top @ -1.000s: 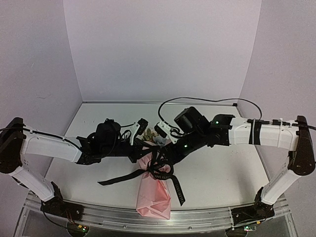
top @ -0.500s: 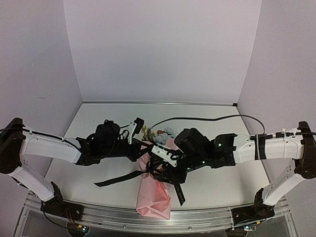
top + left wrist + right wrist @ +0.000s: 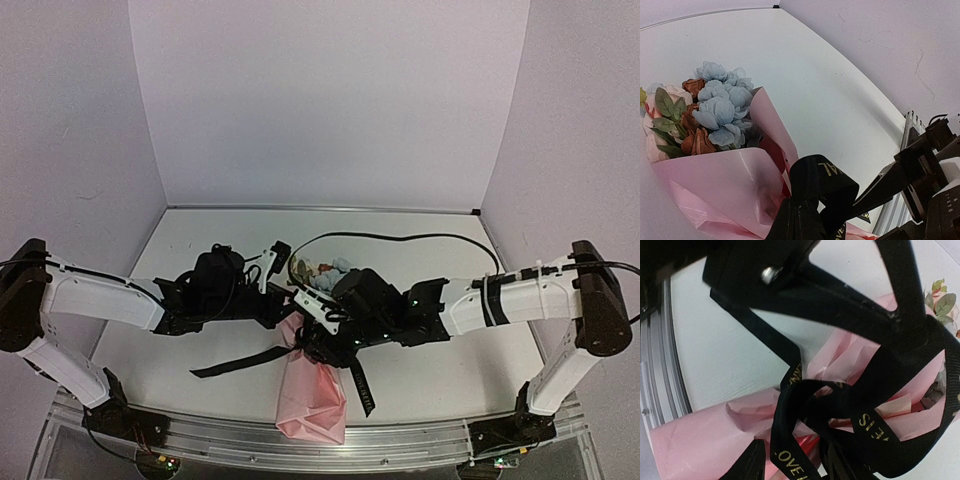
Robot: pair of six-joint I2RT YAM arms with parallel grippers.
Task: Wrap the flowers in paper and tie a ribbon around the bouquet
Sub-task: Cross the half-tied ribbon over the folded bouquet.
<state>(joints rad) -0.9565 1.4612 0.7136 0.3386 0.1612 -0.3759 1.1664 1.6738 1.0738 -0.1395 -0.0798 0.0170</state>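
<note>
The bouquet [image 3: 312,392] lies on the counter [image 3: 450,370] between the arms. The left gripper [image 3: 288,298] — clenched on the ribbon [image 3: 240,362] — sits beside the flowers [image 3: 720,107]; the right gripper [image 3: 792,467] (jaws apart) straddles the ribbon knot.

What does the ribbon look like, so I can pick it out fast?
On the white table, find the pink bouquet lying by the near edge. The ribbon is looped around its middle, with tails trailing out on both sides. Unlike the thin round cable, it is flat, black and carries gold lettering.
</note>
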